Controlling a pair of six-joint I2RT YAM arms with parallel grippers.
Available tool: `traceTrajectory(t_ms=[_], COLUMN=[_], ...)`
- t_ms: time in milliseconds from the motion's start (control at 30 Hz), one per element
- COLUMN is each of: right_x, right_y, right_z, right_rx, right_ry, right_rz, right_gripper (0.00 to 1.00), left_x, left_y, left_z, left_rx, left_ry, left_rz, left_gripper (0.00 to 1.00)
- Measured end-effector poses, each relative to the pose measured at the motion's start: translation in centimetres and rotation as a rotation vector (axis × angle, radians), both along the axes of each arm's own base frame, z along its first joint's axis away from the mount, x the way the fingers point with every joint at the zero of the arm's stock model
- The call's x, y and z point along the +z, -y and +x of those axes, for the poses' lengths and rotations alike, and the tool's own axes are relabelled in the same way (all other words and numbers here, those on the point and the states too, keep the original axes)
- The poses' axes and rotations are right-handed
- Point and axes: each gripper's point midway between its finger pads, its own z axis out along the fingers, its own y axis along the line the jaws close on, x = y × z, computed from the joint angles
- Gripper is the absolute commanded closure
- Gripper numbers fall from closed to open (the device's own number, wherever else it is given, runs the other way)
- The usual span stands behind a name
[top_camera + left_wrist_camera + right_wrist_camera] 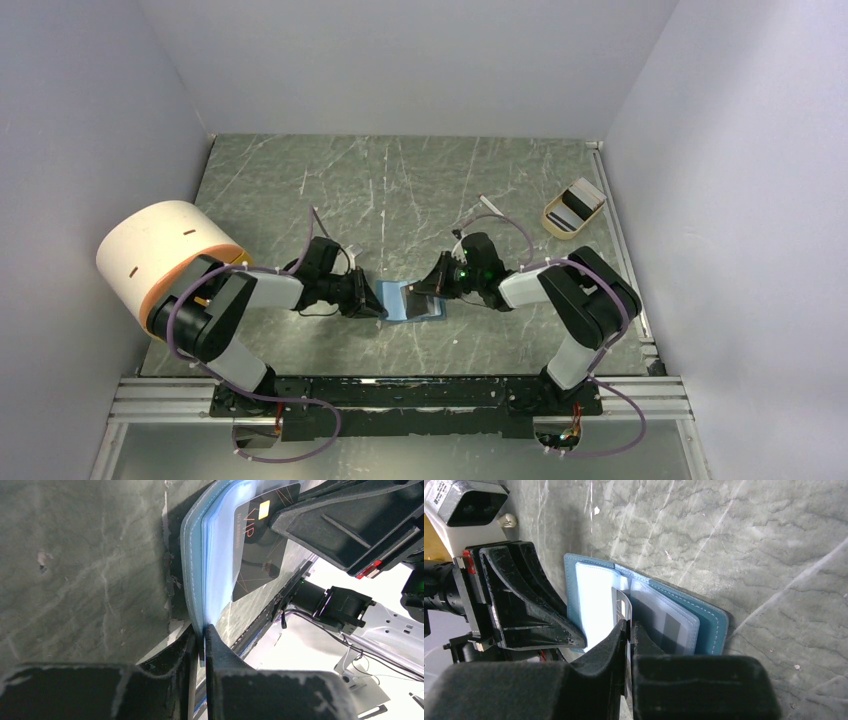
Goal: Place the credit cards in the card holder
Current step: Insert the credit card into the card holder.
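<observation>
Card holder [410, 302] sits open at mid-table, with the left gripper [202, 636] jaws pinched tight on its edge. Right gripper [629, 626] jaws are closed on 1 dark card [260, 545], which is partway into a clear slot and not seated. More cards [585, 193] sit in the tan tray [553, 223] at far right. Task looks early, most cards left.
</observation>
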Motion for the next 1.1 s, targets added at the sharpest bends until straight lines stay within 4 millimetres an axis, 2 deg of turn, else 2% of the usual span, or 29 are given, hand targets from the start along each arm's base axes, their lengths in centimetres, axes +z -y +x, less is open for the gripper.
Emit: traceTrajectory(t_ms=[733, 867, 1000, 1100], right_x=[0.1, 0.2, 0.1, 0.0], right_y=[-0.7, -0.8, -1.0, -1.2], right_z=[0.2, 0.2, 0.0, 0.1], right_rx=[-0.095, -0.101, -0.096, -0.086], right_ry=[0.002, 0.003, 0.009, 0.016], right_rz=[0.104, 0.108, 0.097, 0.07], right_gripper=[0.99, 0.92, 0.78, 0.73], left_x=[0.0, 0.1, -0.2, -0.2], left_y=[0.9, 1.1, 1.1, 1.1], left_z=[-0.9, -1.0, -1.1, -1.2], left_rx=[-0.003, -0.008, -0.008, -0.01], left_ry=[-0.013, -0.014, -0.028, -0.031], left_rz=[-0.027, -0.035, -0.032, -0.034], left_gripper=[0.85, 0.84, 0.84, 0.84])
